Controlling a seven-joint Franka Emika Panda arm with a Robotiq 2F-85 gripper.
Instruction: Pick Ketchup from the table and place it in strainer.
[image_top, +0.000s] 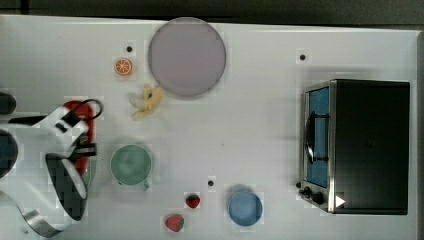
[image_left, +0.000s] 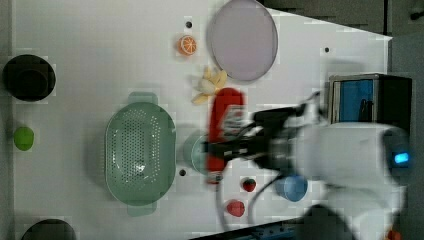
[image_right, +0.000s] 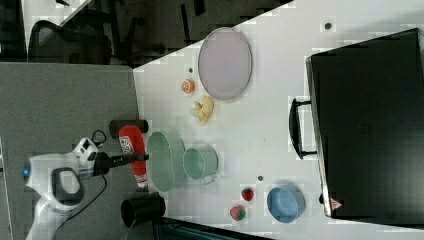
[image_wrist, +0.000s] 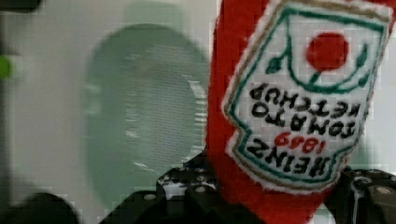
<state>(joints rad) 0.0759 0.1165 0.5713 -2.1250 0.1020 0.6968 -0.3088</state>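
1. Ketchup (image_top: 80, 107) peeks out red from under the white arm at the left edge of the top view, beside the round green cup (image_top: 131, 164).
2. Left view, middle of frame: gripper (image_left: 220, 148) is clamped on the bottle, held up off the table, just right of the strainer (image_left: 140, 152), with the cup behind it.
3. Right view, lower left: bottle hangs just left of the strainer.
4. Wrist view: label fills the right half, black fingers (image_wrist: 196, 191) pinching the bottle from both sides, blurry strainer behind.

White rounded arm, blue light, black claw (image_left: 220, 148), apparently black cable.
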